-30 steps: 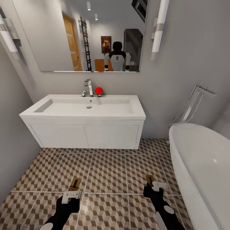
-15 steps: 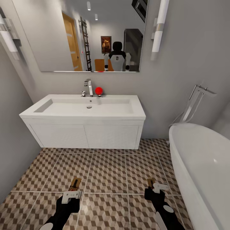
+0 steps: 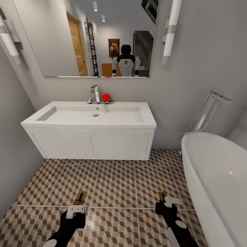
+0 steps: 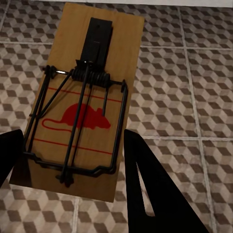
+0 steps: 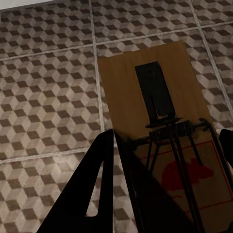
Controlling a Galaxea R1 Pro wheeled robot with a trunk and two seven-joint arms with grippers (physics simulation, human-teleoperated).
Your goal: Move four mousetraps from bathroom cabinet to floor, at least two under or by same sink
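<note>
Fingers of the left gripper point(image 4: 68, 160) clamp a flat tan wooden mousetrap point(image 4: 80, 104) with dark wire and a red mouse mark; the right gripper point(image 5: 165, 160) pinches a second tan wooden mousetrap point(image 5: 160, 126); both hang low over the brown-and-beige cube-patterned tile floor point(image 3: 116, 181), well short of the white wall-hung sink point(image 3: 91, 118); best carried closer before lowering flat; wrist views show springs and print, the head view shows sink and white bathtub point(image 3: 219, 178)
</note>
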